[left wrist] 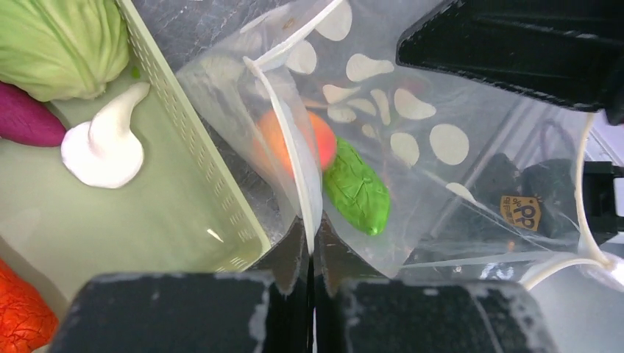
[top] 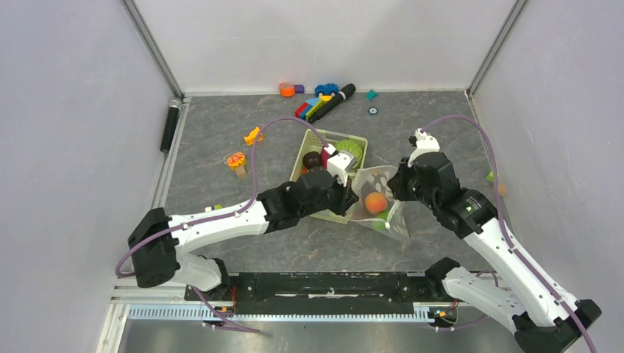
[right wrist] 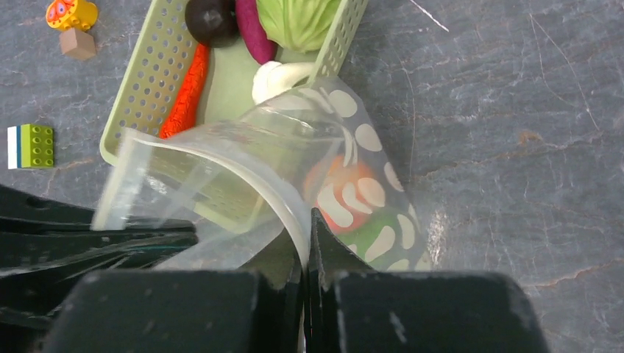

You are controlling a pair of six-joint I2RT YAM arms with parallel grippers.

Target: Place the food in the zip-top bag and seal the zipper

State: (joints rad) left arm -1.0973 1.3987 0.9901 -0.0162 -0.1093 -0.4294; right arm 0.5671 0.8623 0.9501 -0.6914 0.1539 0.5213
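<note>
Bag mouth: the zip-top bag [top: 384, 215] is pinched at its rim by the left claw [left wrist: 310, 246] and the right claw [right wrist: 307, 237], both clamped tight; the mouth gapes between them.
Bag bottom: peach [top: 376, 202] and green pepper fill it.
Basket [top: 335, 134]: touches the bag's left side; the left arm [top: 221, 220] lies over its near end, and the cabbage [top: 352, 151] crowds the far end.
Table [top: 316, 246] near edge: bare between the arms.
Far edge: building blocks [top: 313, 108] lie scattered.
Left side: orange toys [top: 236, 159], with a purple cable [top: 253, 176] arching over.
Right side: the right arm [top: 471, 213] bars it; beyond, by the right wall, lie a small green thing and a small orange one.
</note>
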